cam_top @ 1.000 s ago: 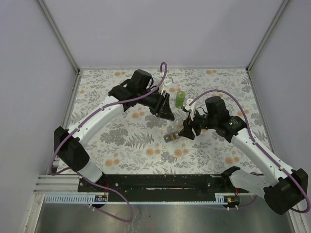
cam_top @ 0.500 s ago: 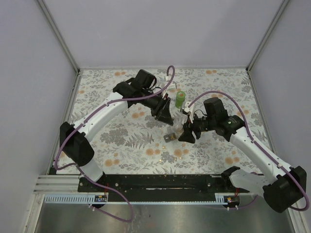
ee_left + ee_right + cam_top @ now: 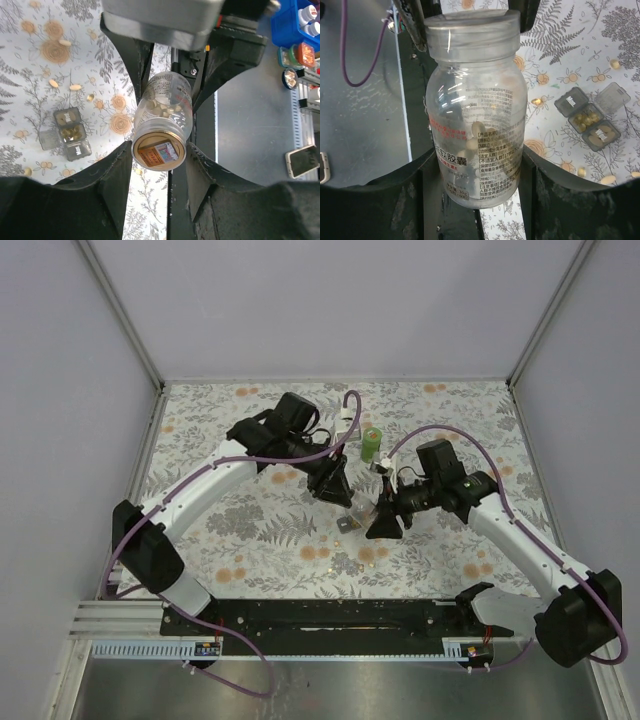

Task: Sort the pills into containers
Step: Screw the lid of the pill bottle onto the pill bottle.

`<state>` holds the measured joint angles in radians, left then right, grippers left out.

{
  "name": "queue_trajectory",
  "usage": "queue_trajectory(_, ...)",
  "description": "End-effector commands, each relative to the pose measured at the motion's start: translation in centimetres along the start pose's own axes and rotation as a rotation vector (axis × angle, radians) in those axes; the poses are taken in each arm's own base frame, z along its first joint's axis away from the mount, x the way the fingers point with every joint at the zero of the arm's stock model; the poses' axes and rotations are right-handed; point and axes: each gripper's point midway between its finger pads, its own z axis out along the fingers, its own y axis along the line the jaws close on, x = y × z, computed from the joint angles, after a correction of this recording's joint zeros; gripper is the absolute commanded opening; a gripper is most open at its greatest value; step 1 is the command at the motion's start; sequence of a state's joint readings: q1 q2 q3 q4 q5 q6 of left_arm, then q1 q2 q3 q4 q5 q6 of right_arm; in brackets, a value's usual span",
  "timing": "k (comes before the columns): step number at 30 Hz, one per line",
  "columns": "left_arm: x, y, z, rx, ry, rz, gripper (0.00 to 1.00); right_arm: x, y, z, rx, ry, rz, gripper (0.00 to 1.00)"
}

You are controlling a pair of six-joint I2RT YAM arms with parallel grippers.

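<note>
Both my tools were on one bottle (image 3: 477,125), held up off the table (image 3: 250,530) between the two arms. My right gripper (image 3: 479,167) was closed on the lower half of the body, a finger on each side of the printed label. My left gripper (image 3: 159,162) met it end-on from the other side, its fingers up against both sides of the cap (image 3: 470,32), as far as the left wrist view showed. The cap looked seated, not off yet. The bottle was clear and only partly filled, with pale pills piled at the low end, so I judged it light. I couldn't tell whether it was plastic or glass, so I treated it as breakable. The wall was rigid, smooth and round, so my guess was it would spin in the right pads before the cap gave. The best hold on the body looked like mid-body or lower, on the straight wall below the shoulder, squeezed firmly. The cap should be gripped on its side wall rather than its top edge. The loose contents would shift when it tipped, so the tilt should be slow. The pill box (image 3: 592,120) lay on the table beyond and to the right of my right fingers, with yellow pills in one cell. A few stray pills (image 3: 615,64) lay around it.
</note>
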<state>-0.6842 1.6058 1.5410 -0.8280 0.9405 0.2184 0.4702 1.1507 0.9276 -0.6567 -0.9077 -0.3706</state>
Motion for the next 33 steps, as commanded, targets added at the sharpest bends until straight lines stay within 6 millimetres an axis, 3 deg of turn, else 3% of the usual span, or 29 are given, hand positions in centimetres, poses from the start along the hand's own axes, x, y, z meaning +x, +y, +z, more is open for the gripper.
queue_trajectory(1,-1.6,-1.0,-0.3,-0.03,-0.09,0.199,0.11,-4.4,1.4,-1.1,-0.094,-0.135,-0.061,0.0)
queue_trajectory(18,0.3,-5.2,-0.5,0.103,-0.106,0.532,0.15,-5.6,3.5,-1.6,-0.314,-0.18,0.035,0.0)
queue_trajectory(29,1.2,-6.8,0.0,0.223,-0.158,0.578,0.2,-6.4,4.9,-2.3,-0.398,-0.209,0.043,0.0)
queue_trajectory(33,0.9,-7.2,0.1,0.249,-0.187,0.57,0.3,-6.6,5.2,-2.5,-0.414,-0.22,0.036,0.0)
